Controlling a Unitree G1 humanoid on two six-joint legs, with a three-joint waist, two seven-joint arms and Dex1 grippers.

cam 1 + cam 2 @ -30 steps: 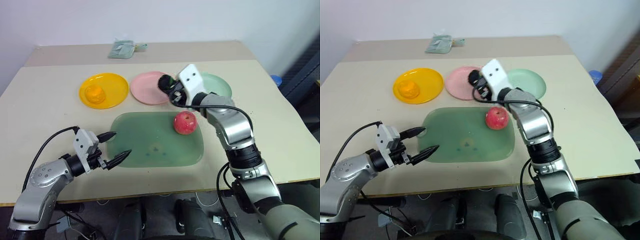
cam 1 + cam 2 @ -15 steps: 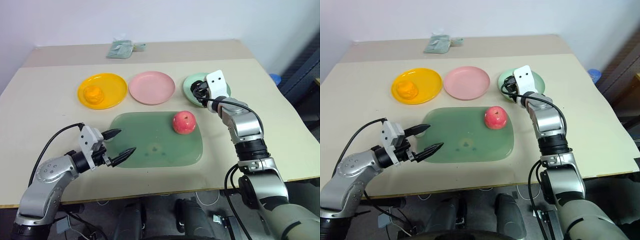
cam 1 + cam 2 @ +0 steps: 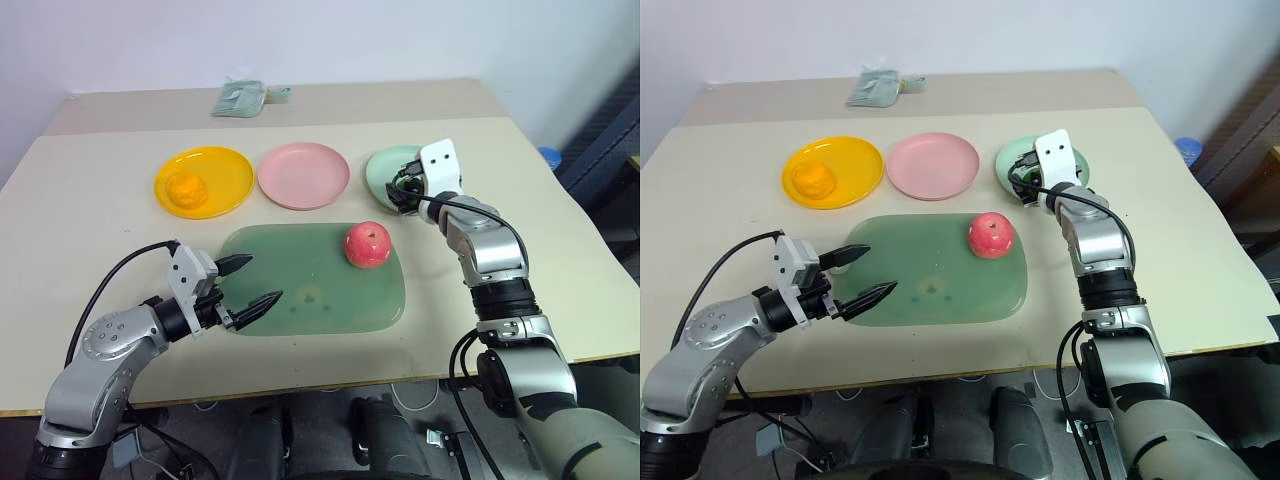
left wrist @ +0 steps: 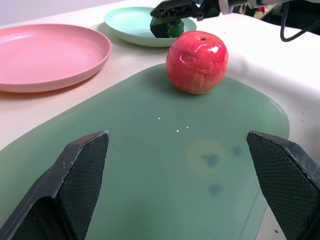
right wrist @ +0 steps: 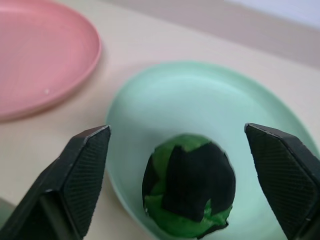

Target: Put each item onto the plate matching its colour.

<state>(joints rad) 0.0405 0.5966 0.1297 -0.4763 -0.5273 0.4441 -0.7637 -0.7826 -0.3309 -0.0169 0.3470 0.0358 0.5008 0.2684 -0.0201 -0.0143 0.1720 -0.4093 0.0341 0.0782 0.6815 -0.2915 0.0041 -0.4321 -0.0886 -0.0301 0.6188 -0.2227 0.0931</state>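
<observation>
The green-black ball (image 5: 190, 187) sits in the mint plate (image 5: 215, 100), near its front rim, at upper right of the head view. It is faceted, bright green with black patches. The right gripper (image 5: 182, 150) hangs over it with fingers spread wide on either side, holding nothing.

The pink plate (image 3: 303, 174) at upper centre is bare. The yellow plate (image 3: 225, 165) at upper left carries the orange fruit (image 3: 186, 187), round and slightly lumpy.

The apple (image 3: 368, 244), glossy red-pink with a dimpled top, stands on the upper right part of the green mat (image 3: 320, 300) at centre frame.

At lower left, the left gripper (image 3: 250, 282) hovers over the mat's left edge, fingers wide apart and empty.
</observation>
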